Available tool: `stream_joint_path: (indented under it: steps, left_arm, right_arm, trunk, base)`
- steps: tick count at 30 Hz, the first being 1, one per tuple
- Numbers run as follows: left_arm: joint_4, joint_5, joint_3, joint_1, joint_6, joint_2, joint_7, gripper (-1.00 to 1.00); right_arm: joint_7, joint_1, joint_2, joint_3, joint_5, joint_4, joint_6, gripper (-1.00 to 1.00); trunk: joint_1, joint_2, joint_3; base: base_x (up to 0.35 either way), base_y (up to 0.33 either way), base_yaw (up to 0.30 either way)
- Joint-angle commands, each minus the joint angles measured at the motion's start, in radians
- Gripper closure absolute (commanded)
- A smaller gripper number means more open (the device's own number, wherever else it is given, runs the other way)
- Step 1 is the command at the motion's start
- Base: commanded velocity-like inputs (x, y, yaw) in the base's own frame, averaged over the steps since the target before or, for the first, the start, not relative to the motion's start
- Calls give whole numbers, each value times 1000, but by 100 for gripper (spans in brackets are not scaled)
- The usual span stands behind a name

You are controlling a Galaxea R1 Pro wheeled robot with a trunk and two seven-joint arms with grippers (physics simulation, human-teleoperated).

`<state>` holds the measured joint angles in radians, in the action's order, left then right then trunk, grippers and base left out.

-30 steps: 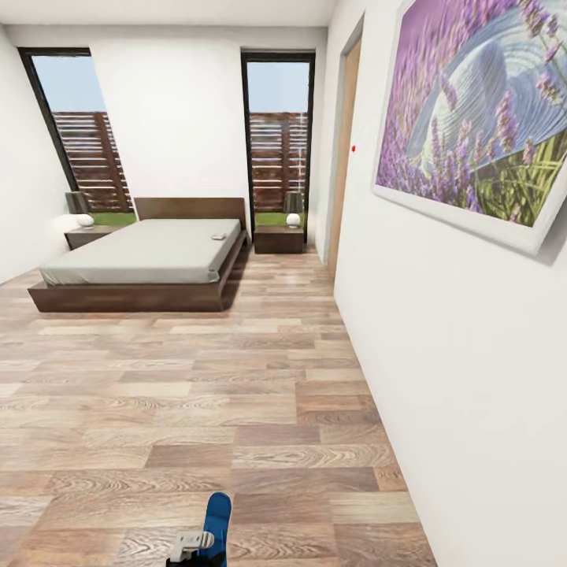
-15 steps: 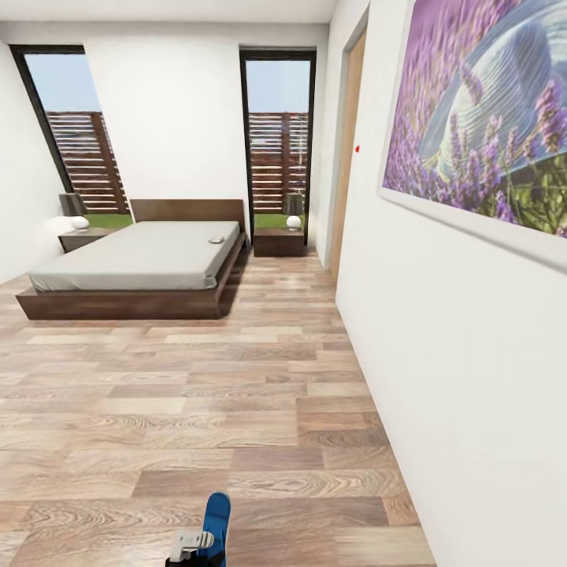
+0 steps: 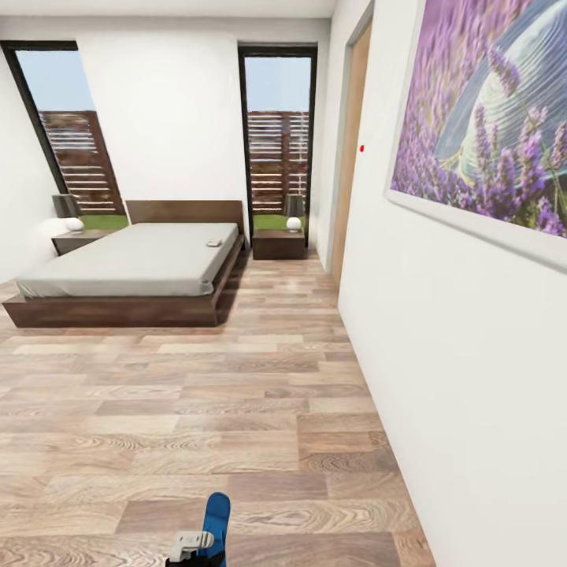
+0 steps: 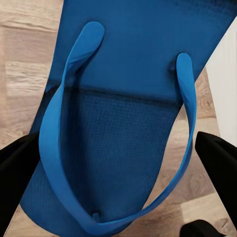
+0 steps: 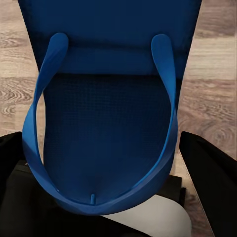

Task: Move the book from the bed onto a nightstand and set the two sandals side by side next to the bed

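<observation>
Head view, bed [image 3: 126,264]: far across the plank floor [image 3: 197,409], headboard against the back wall.
Head view, book [image 3: 214,243]: probably the small pale thing on the bed's mattress, near the headboard; too small to be sure.
Head view, nightstands: one [image 3: 279,243] just beside the bed toward the doorway, another [image 3: 77,240] on the bed's other side.
Head view, sandal [image 3: 216,520]: blue, far from the bed.
Left wrist view, left gripper [image 4: 118,160]: dark fingers [image 4: 17,160] flank a blue sandal [image 4: 131,98]; holding it.
Right wrist view, right gripper [image 5: 116,163]: fingers [image 5: 210,170] clasp the other sandal [image 5: 106,98].

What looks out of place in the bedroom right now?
A small flat object, too far to identify, lies on the bed near its headboard. Each wrist view shows a blue sandal between dark fingers.
</observation>
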<state>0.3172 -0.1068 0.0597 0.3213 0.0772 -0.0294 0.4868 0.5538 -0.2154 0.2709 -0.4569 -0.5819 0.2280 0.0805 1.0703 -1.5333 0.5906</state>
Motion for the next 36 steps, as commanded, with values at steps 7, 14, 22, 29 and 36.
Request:
stream_joint_path:
  steps: [7,14,22,29,36]
  left_arm:
    - [-1,-5,5,1,-1,0,7,100]
    - [-1,-5,5,1,-1,0,7,100]
    - [-1,-5,6,1,-2,0,7,100]
    - [-1,-5,6,1,-2,0,7,100]
    - [-1,-5,6,1,-2,0,7,100]
  right_arm:
    - [1,-1,1,-8,-7,-1,5,100]
    - [1,-1,1,-8,-7,-1,5,100]
    - [1,-1,1,-8,-7,-1,5,100]
    - [1,-1,1,-8,-7,-1,5,100]
    - [1,-1,1,-8,-7,-1,5,100]
  trunk:
    - [1,0,1]
    - [1,0,1]
    - [1,0,1]
    - [1,0,1]
    - [1,0,1]
  base:
    - [323,0,0]
    - [323,0,0]
    - [323,0,0]
    - [323,0,0]
    - [323,0,0]
